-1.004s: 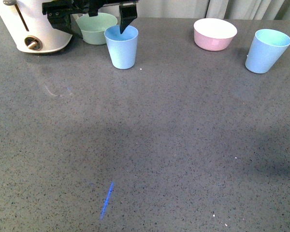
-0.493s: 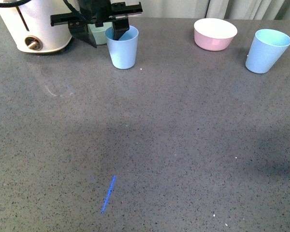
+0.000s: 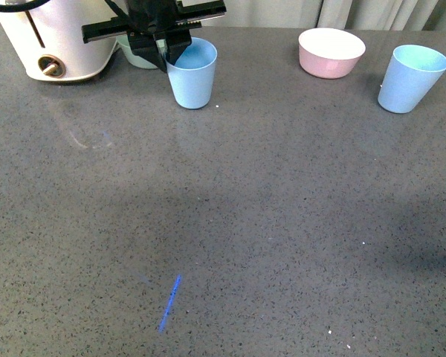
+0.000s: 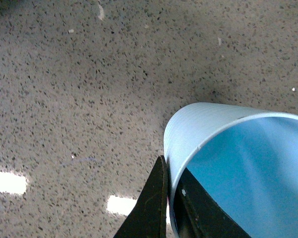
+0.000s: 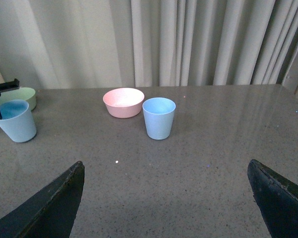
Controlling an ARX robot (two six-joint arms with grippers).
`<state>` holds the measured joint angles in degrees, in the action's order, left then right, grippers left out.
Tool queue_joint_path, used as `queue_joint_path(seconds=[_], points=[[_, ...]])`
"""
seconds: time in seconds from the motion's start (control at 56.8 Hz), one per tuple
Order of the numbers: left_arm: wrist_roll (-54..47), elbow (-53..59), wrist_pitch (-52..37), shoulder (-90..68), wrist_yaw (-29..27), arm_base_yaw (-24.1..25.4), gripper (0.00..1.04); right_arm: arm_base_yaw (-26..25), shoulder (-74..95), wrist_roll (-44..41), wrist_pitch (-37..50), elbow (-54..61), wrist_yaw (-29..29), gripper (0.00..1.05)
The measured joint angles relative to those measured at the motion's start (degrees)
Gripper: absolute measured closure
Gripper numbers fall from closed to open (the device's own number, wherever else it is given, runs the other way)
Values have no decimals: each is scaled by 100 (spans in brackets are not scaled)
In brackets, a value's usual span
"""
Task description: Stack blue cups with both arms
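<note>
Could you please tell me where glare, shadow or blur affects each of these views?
Front view: a blue light streak and a broad soft shadow on the countertop. Left wrist view: white glare patches beside the close blue cup. Right wrist view: the right gripper looks slightly soft.

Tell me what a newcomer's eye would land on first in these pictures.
At the back left, the left end effector pinches the rim of one blue cup, one finger inside the wall and one outside. The second blue cup stands alone at the far right beside a pink bowl. The right end effector hangs open, well short of that cup.
</note>
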<state>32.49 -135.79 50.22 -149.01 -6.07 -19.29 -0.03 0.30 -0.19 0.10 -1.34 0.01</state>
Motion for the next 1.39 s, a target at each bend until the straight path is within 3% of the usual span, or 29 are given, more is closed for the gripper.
queue_joint_path(seconds=[0.282,0.581,1.127,1.392], points=[[356,793,-219,789,31,-540,103,0,0,0,0,0,0,9],[612,2350,-796,1464,-155,-1375,103,0,0,0,0,0,0,9],[623,2282,-942,1099,-70,-1318,102,0,0,0,0,0,0,9],[658,2365,-1226,1099,131,-1305,67,0,0,0,0,0,0,9]])
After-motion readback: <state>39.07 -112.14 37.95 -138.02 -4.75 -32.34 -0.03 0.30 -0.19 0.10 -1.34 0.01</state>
